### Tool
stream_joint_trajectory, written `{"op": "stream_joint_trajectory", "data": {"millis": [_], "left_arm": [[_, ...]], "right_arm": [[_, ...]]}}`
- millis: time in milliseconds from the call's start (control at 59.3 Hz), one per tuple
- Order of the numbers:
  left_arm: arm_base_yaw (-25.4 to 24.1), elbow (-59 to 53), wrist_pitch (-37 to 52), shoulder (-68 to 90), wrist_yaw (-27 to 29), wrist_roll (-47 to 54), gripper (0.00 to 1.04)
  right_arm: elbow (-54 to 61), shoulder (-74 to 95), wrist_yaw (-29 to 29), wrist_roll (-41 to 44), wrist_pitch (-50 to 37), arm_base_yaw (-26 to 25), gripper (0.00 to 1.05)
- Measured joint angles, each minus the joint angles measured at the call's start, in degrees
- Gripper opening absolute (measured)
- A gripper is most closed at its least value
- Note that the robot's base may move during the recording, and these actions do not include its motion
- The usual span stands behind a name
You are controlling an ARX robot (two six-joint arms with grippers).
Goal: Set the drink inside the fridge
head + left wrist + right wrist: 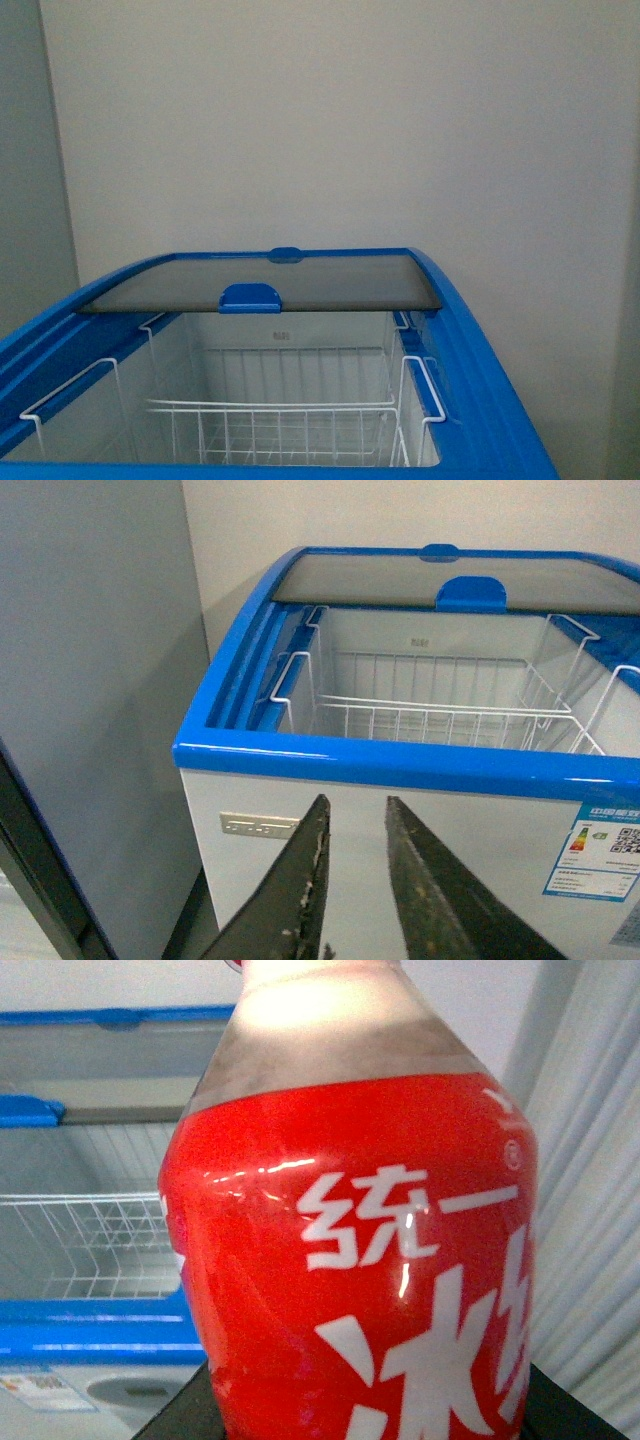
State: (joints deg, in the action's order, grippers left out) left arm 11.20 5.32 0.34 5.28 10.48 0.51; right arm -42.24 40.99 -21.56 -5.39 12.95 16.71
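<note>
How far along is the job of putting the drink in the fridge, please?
Done: the glass lid is slid back, the wire basket exposed and empty. In hand: the right gripper apparently holds the red drink bottle. Left: placing it inside the fridge.

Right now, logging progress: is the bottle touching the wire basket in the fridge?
Apart. Front view shows the wire basket empty; right wrist view has the bottle outside the fridge, before its rim.
</note>
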Motion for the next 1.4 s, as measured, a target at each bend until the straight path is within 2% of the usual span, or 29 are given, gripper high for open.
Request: {"op": "stream_joint_trajectory", "data": {"millis": [67, 101, 135, 202, 405, 489, 911, 1400], "left_arm": [[-1.5, -0.7, -0.1, -0.5, -1.4, 0.0, 0.08], [-4.0, -0.9, -0.5, -1.0, -5.6, -0.3, 0.02], [-7.3, -1.2, -0.6, -1.5, -9.0, -0.2, 0.03], [-10.4, -1.7, -0.6, -2.0, -9.7, -0.3, 0.03], [-10.9, -4.3, -0.5, -4.5, -10.4, -0.3, 0.03], [-10.9, -4.4, -0.6, -4.8, -10.5, -0.3, 0.03], [-10.9, -4.4, -0.6, -4.9, -10.5, -0.3, 0.03], [-10.9, -4.4, -0.6, -5.0, -10.5, -0.3, 0.03]], "right_arm": [[-4.3, 6.4, 3.1, 3.5, -3.1, -0.4, 0.38], [-7.5, 11.0, 6.2, 6.8, -3.9, -0.1, 0.38], [-10.9, 15.5, 8.8, 10.6, -3.9, 0.7, 0.38], [-17.9, 25.5, 12.8, 19.7, -2.6, 3.0, 0.38], [-34.6, 50.0, 10.2, 46.8, -1.6, 10.1, 0.38], [-38.6, 56.1, 9.8, 53.3, -1.6, 11.7, 0.38], [-57.3, 79.5, 10.2, 62.0, 0.1, 14.9, 0.38], [-66.8, 92.8, 7.8, 60.5, -4.8, 13.1, 0.38]]}}
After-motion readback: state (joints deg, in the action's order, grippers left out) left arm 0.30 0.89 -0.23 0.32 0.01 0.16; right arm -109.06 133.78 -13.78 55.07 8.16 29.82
